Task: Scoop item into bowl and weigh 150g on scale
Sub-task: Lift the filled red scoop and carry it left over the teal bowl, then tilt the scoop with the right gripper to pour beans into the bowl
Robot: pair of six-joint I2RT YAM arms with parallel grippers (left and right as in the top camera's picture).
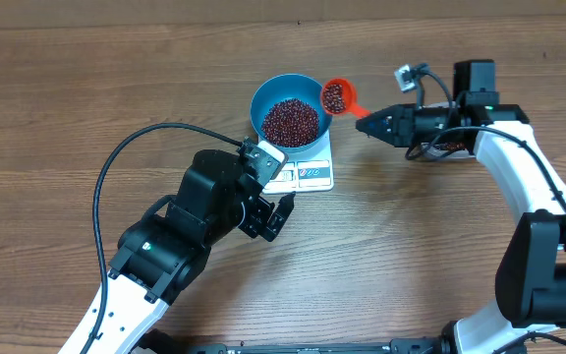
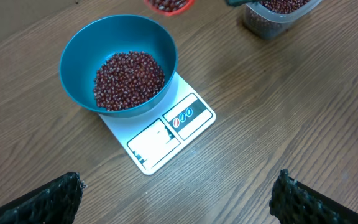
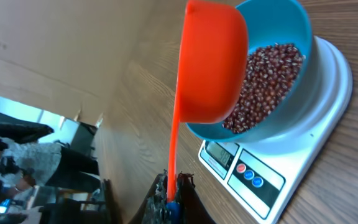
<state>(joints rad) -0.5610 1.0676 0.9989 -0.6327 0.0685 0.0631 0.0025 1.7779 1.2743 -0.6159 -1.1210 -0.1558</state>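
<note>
Top view: R gripper (image 1: 367, 126) is shut tight on the orange scoop (image 1: 336, 96). The scoop is full of beans (image 1: 291, 121) & sits just beside the right rim of the blue bowl (image 1: 259, 102), not tipped yet. The bowl stands on the white scale (image 1: 311, 173) w/ a thick pile of beans inside. L gripper (image 1: 275, 197) is near the scale, wide open, holding nothing.

L wrist view: a clear tub (image 2: 272, 23) w/ more beans sits at the top edge, well apart from the scale.

R wrist view: the scoop's underside hangs by the bowl rim. The display (image 3: 219, 154) is too blurry to read (so can't tell how near the goal is).

I think the step is adding beans to the bowl. Next: tip the scoop slowly, a few beans at a time, & watch the number.
</note>
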